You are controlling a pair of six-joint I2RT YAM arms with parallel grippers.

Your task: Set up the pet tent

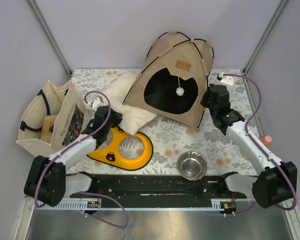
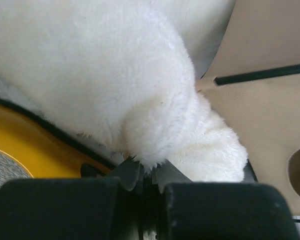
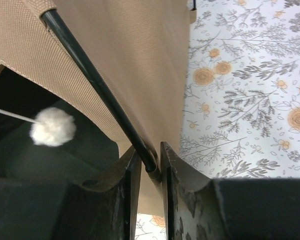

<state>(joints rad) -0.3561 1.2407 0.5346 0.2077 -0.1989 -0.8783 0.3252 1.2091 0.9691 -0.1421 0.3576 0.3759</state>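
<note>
The tan pet tent [image 1: 170, 75] stands upright at the back middle of the table, its dark doorway facing me and a white pompom [image 1: 180, 91] hanging in it. My right gripper [image 1: 208, 100] is at the tent's front right corner. In the right wrist view it [image 3: 151, 165] is part open around the lower end of a thin black pole [image 3: 100, 90] beside the canvas [image 3: 135, 50] and pompom [image 3: 52, 126]. My left gripper [image 1: 112, 117] is at the near edge of the white fluffy cushion [image 1: 127, 107]. Its jaws [image 2: 149, 172] pinch the cushion's fur [image 2: 105, 75], and tent canvas [image 2: 270, 125] lies just beyond.
A cream printed tote bag [image 1: 50, 117] stands at the left. A yellow double-hole feeder tray [image 1: 125, 147] lies under my left arm, and a steel bowl [image 1: 192, 165] sits near the front middle. A black rail [image 1: 155, 185] runs along the near edge.
</note>
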